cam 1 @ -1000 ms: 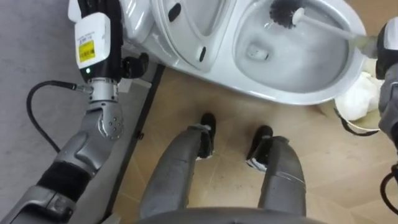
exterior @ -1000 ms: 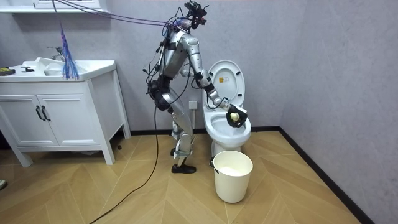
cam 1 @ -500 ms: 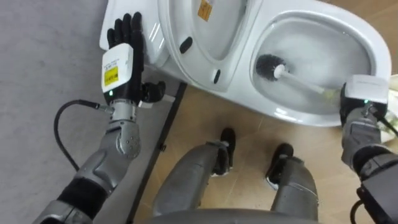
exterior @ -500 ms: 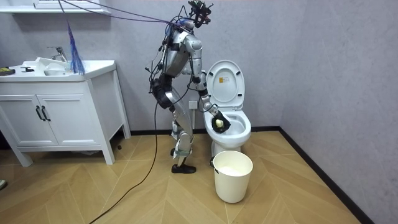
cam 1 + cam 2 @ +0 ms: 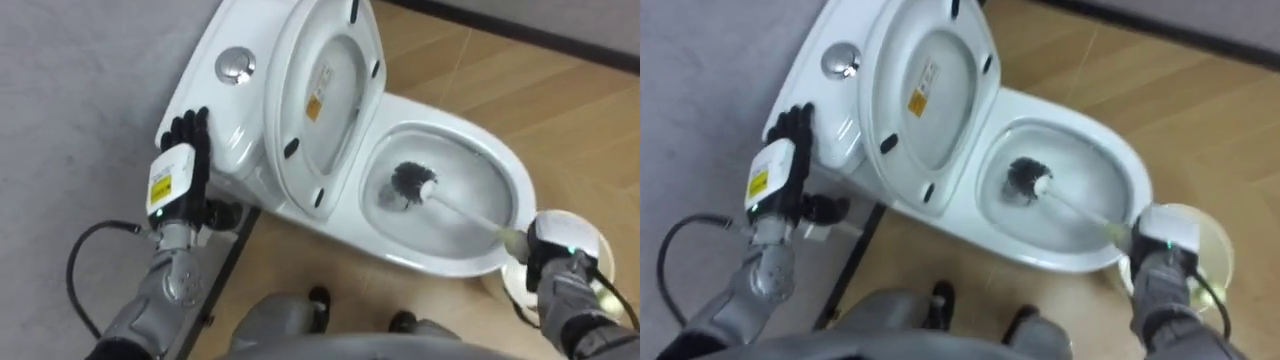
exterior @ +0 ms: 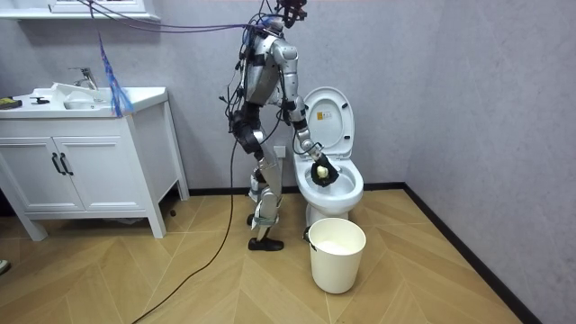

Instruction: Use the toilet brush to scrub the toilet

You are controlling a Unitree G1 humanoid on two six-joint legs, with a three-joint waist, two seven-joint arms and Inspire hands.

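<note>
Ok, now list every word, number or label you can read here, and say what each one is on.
Nothing reads clearly.
Orange-and-yellow sticker on the underside of the raised toilet lid: print too blurred to read.
Yellow label on the back of the left hand: too small to read.
White tag on the right hand gripping the toilet brush: no print visible.

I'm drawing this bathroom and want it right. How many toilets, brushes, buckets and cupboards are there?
toilet: 1
brush: 1
bucket: 1
cupboard: 1
Total: 4
</note>
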